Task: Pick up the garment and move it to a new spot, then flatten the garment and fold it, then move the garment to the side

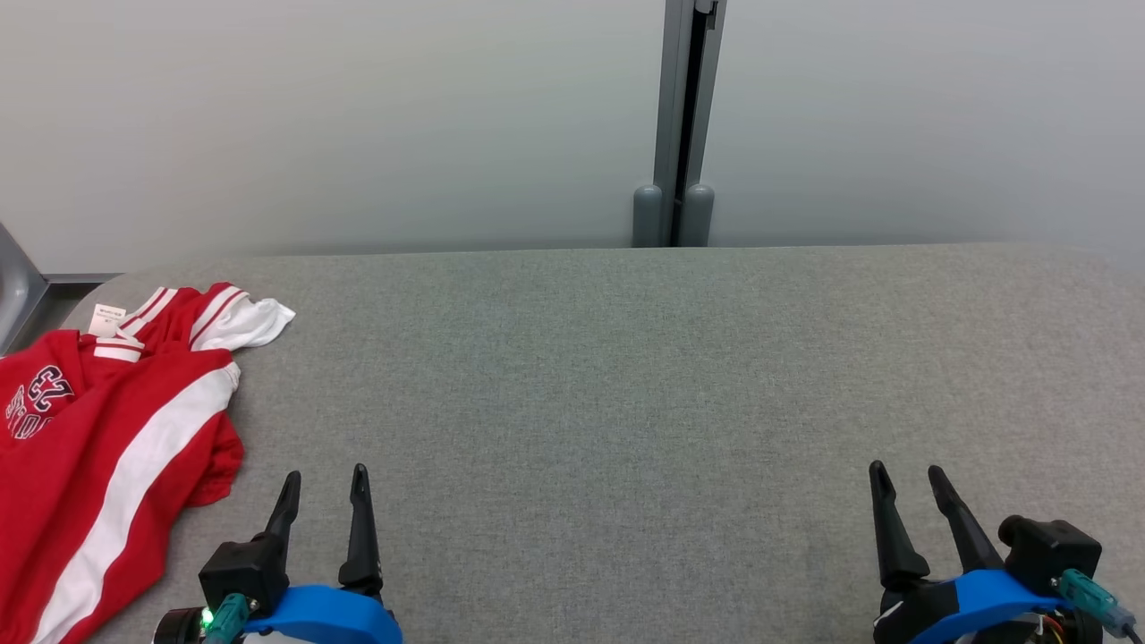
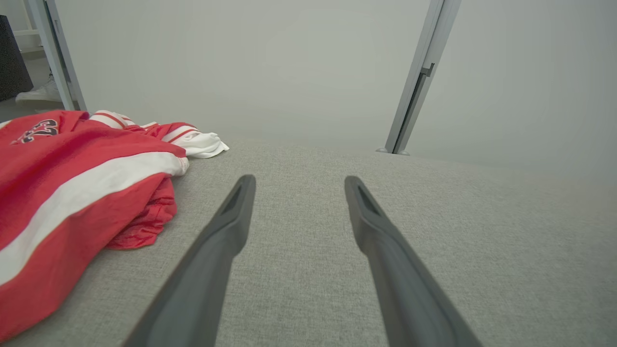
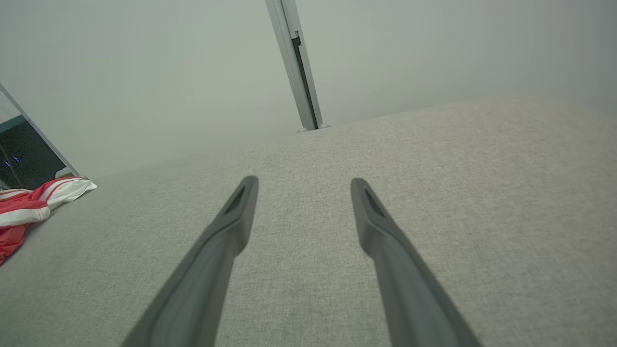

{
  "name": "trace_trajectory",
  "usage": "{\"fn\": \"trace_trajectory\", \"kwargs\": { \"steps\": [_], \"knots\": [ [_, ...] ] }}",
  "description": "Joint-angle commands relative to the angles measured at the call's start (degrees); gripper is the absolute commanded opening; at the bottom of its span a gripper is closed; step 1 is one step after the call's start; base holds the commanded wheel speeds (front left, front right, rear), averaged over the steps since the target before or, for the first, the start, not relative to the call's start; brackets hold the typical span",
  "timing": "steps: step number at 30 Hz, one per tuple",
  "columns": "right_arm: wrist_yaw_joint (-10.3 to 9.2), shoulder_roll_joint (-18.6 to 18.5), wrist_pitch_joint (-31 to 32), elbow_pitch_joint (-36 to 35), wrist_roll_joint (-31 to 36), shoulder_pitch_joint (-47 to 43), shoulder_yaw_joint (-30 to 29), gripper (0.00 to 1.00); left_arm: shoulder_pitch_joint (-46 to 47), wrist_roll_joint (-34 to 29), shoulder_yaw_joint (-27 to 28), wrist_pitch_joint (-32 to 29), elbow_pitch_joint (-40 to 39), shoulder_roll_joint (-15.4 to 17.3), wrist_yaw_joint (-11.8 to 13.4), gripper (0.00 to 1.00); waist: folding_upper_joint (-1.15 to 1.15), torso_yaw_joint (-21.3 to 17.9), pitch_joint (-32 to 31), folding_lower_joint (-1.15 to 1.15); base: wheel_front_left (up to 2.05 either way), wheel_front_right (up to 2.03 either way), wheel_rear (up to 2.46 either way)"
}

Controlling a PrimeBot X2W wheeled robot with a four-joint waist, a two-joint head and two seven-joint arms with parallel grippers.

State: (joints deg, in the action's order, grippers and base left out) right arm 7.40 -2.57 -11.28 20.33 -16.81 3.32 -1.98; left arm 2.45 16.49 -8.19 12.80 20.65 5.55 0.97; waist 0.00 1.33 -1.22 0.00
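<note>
Item 1, far left: red jersey (image 1: 107, 429), with a broad white stripe and a dark printed number. It lies crumpled on the left end of the table and runs off the left edge of the head view. Judged to be unhandled, lying loose where the first pick-up must be made. The long axis, read from the stripe, runs diagonally from the near left corner up toward the far middle. A white sleeve (image 1: 255, 324) and a paper label (image 1: 107, 317) mark the far end. The near hem is bunched under itself.

Item 2, lower left: left gripper (image 1: 325, 474), fingers spread, nothing between them, pointing away from the robot. It is parked just beside the jersey's near right edge and apart from the cloth, probably as the closer tool for the pick.

Item 3, middle: grey cloth-covered table (image 1: 626, 402), bare across its centre and right, likely the new spot for laying the jersey flat.

Item 4, behind, right of centre: grey partition post (image 1: 675, 116) between pale wall panels.

Item 5, lower right: right gripper (image 1: 905, 470), fingers spread, holding nothing, well apart from the jersey, apparently waiting.
</note>
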Motion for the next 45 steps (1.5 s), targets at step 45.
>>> {"fn": "trace_trajectory", "kwargs": {
  "steps": [45],
  "knots": [
    [0.15,-0.46,-2.34,0.86,8.32,-1.30,-0.87,1.00,-0.38,-5.40,-1.84,2.07,0.07,2.37,2.39,1.00,0.00,11.09,-1.03,0.00,0.00,0.00,0.00]
  ]
}}
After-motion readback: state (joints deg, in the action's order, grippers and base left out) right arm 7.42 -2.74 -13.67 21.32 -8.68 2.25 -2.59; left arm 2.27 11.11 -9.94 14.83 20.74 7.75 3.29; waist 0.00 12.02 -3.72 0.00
